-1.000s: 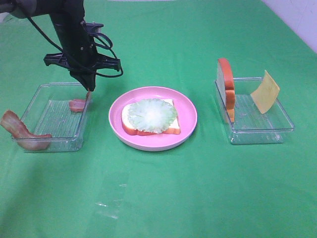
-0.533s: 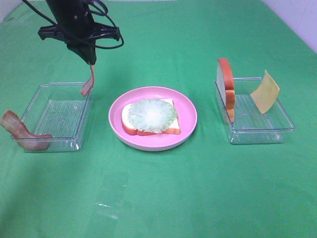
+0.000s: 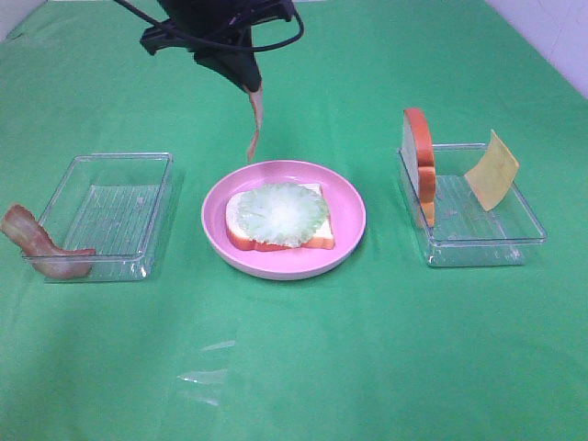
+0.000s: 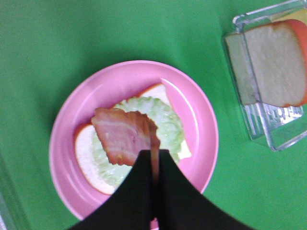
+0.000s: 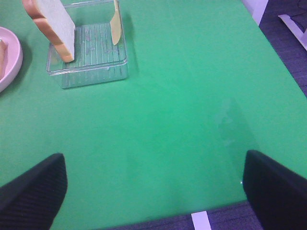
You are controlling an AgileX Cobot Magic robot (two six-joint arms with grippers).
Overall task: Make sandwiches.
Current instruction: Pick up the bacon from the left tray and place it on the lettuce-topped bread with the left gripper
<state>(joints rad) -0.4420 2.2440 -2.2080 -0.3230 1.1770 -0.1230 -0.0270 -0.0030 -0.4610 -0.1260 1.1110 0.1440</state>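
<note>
Sandwich is maybe a third built, I'd say: the bottom bread slice (image 3: 276, 244) lies flat on the pink plate (image 3: 354, 220) with the lettuce leaf (image 3: 280, 211) on top. The left gripper (image 3: 250, 84) has its fingers pressed tight on one end of a bacon strip (image 3: 254, 119), which dangles in the air over the plate's far side, above the lettuce. Left to do: drop that bacon, fetch the second bacon strip (image 3: 41, 246) draped over the left tray (image 3: 110, 161), then the cheese (image 3: 491, 170) and the upright bread slice (image 3: 420, 161) from the right tray (image 3: 482, 248). The right gripper (image 5: 153, 165) hangs spread wide, empty, over bare green cloth.
</note>
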